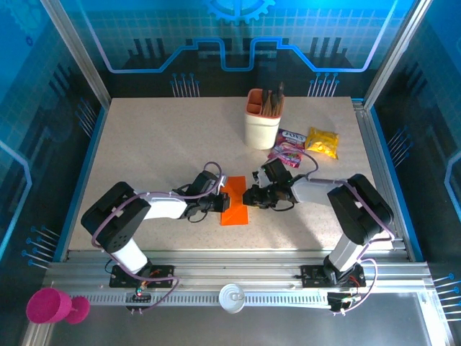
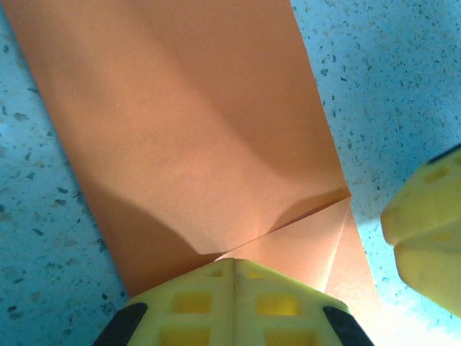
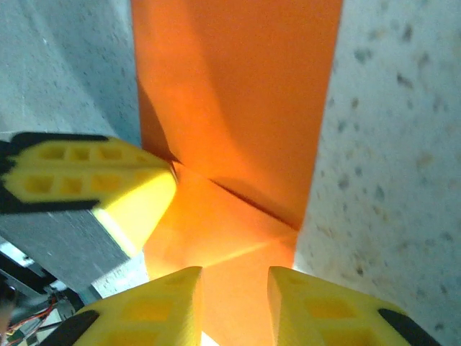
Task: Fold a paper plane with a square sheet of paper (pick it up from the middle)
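Beneath both grippers, the square sheet of paper (image 1: pixel 234 210) is lying creased; left gripper (image 2: pixel 234 292) is pressing closed, right gripper (image 3: pixel 234 303) is hovering slightly parted.

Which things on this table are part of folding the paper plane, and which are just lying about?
Part of the job:
- orange square sheet of paper, partly folded
- left gripper, shut, at its fold
- right gripper, slightly open over it

Just lying about:
- pen cup
- pink snack packet
- yellow snack packet
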Robot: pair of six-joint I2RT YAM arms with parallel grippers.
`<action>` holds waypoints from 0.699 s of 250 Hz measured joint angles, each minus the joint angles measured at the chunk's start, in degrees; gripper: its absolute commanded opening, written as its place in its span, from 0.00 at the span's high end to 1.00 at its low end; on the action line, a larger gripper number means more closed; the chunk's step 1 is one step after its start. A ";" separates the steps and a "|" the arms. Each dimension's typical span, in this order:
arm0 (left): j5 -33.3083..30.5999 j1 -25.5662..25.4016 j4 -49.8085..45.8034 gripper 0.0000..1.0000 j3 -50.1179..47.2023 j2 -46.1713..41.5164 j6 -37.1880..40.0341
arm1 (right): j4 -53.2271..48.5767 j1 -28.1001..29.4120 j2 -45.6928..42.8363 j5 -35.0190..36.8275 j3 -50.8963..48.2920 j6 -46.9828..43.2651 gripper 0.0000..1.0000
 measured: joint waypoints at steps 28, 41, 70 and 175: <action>0.04 0.04 0.66 1.00 -0.33 0.00 0.00 | -0.55 2.32 -0.74 1.40 -2.16 0.96 0.67; 0.04 0.04 0.81 1.00 -0.37 0.00 0.02 | -0.33 3.17 -1.22 2.64 -2.45 1.29 0.65; 0.04 0.07 1.14 1.00 -0.55 0.00 0.02 | -0.57 5.14 -2.21 4.02 -2.54 2.58 0.59; 1.49 0.66 2.60 1.00 -1.40 0.00 0.17 | -2.75 7.19 -4.61 7.82 -3.32 3.82 0.54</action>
